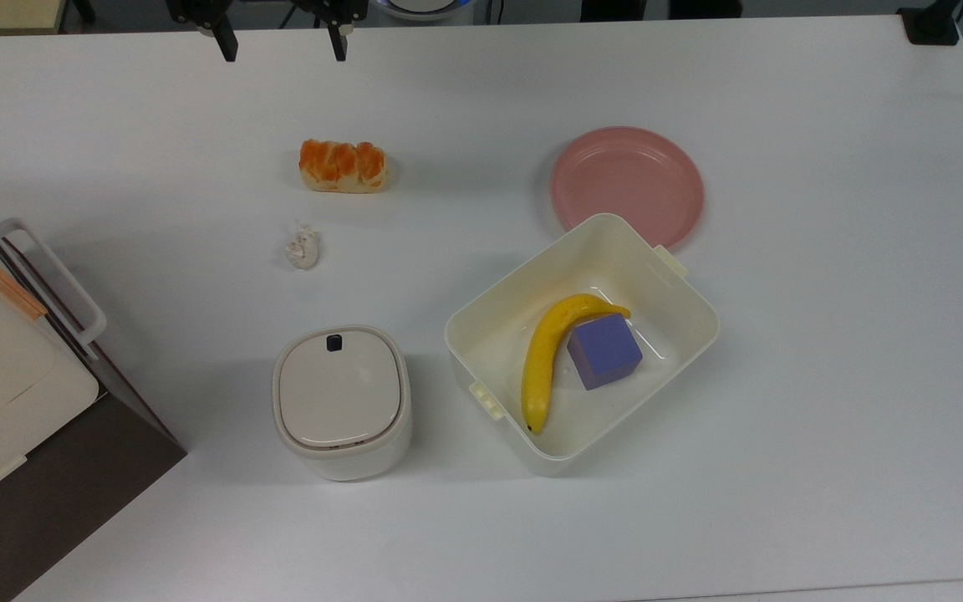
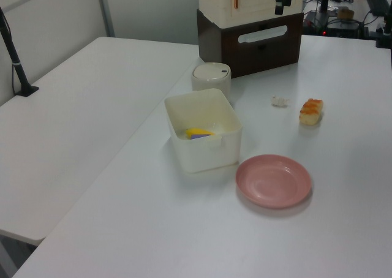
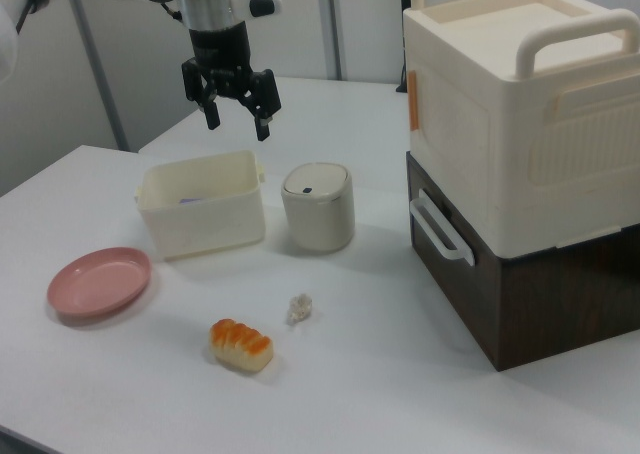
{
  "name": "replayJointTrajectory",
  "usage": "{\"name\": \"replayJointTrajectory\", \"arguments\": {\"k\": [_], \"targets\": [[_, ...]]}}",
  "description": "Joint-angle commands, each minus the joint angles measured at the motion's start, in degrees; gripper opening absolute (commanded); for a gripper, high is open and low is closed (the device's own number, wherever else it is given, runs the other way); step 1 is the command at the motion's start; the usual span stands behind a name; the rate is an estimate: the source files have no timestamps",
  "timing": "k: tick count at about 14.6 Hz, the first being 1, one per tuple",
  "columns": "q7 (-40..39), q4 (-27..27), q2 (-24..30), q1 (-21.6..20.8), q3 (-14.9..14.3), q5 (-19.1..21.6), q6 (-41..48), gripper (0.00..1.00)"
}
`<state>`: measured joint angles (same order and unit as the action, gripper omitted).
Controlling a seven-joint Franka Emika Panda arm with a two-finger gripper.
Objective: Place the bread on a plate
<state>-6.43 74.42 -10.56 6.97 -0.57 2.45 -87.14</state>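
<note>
The bread is a small bun with an orange-brown glazed top, lying on the white table. The pink plate sits bare, well off to the top view's right of the bread and touching the cream tub's corner. My gripper hangs high over the table, open and holding nothing. In the top view it is near the upper edge, beyond the bread.
A cream tub holds a banana and a purple cube. A lidded canister and a whitish lump lie near the bread. A cream box on a brown cabinet stands at the top view's left.
</note>
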Motion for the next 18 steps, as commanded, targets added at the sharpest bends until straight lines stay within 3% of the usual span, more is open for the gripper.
{"name": "replayJointTrajectory", "arguments": {"k": [1, 18], "targets": [[0.5, 1.0, 1.0, -0.8, -0.3, -1.5, 0.9, 1.00], [-0.3, 1.3, 0.5, -1.3, -0.1, -1.7, 1.0, 1.00]]}}
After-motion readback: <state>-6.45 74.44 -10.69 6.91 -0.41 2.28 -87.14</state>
